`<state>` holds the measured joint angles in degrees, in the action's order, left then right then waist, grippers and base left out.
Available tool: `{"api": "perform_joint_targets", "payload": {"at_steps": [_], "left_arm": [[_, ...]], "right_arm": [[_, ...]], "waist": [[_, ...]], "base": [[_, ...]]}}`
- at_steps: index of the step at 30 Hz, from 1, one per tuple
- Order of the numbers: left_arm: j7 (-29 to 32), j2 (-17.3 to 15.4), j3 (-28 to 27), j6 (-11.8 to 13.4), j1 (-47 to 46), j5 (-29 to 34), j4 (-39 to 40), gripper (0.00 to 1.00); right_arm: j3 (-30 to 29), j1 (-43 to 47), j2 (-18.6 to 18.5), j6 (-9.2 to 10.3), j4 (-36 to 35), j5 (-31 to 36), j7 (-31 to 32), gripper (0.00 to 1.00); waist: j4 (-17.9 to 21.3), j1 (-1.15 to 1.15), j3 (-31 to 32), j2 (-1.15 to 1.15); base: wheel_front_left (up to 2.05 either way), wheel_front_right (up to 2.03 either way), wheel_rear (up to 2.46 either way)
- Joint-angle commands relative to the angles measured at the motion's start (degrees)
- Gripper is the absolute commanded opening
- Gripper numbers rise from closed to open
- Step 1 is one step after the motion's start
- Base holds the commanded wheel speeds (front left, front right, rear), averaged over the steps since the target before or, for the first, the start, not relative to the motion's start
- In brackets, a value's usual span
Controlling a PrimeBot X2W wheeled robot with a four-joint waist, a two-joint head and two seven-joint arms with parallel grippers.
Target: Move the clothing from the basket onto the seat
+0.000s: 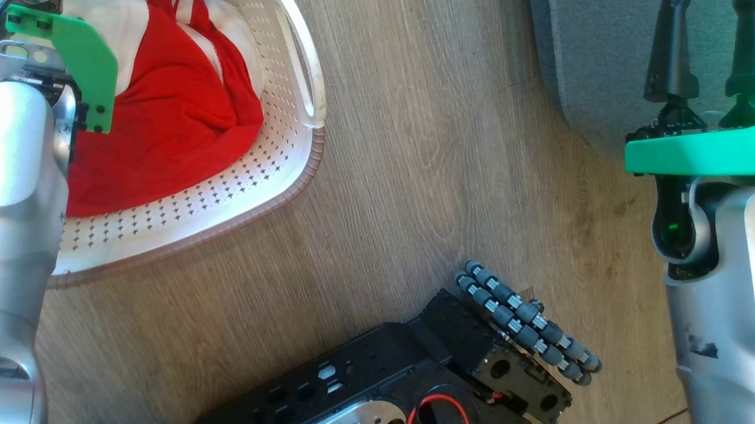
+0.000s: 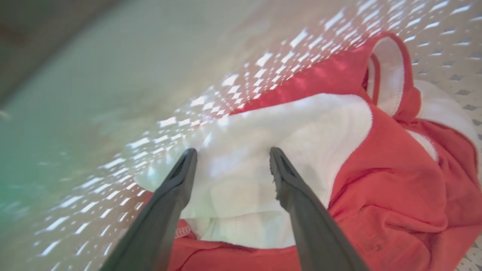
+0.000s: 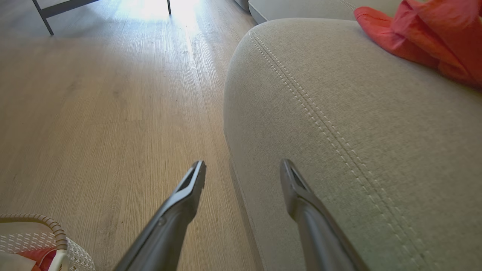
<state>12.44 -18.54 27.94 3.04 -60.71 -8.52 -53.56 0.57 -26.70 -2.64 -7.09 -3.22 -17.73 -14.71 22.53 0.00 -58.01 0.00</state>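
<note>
We see red clothing (image 1: 173, 119) with white stripes and panels in a cream basket (image 1: 269, 172) dotted with small holes, its rim brown and braided. At two o'clock, the grey seat (image 1: 585, 54) carries pale double stitching. The floor (image 1: 426, 172) is tan woodgrain.

You have pale wood-look plank floor (image 1: 413, 142) across the middle of the head view, its grain running up the frame. At the upper left of the right wrist view, dark metal furniture legs (image 3: 44, 14) stand on it, beside a bright sunlight patch (image 3: 150, 7) top centre.
</note>
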Motion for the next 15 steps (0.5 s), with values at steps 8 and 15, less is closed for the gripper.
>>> {"api": "perform_joint_targets", "payload": {"at_steps": [8, 15], "left_arm": [[-1.14, -0.74, 0.04, 0.27, -0.7, 0.03, -0.48, 1.0], [-2.28, -0.26, 0.63, -0.08, -1.16, -0.46, -1.78, 0.78]], "right_arm": [[0.61, 2.46, -0.24, -0.4, -1.83, -0.43, -0.29, 1.0], [0.73, 2.03, -0.24, -0.4, -1.55, -0.49, -0.29, 1.0]], "waist": [[-0.24, 0.0, -0.63, 0.0], [-0.39, 0.0, -0.74, 0.0]], "base": [[0.0, 0.0, 0.0], [0.0, 0.0, 0.0]]}}
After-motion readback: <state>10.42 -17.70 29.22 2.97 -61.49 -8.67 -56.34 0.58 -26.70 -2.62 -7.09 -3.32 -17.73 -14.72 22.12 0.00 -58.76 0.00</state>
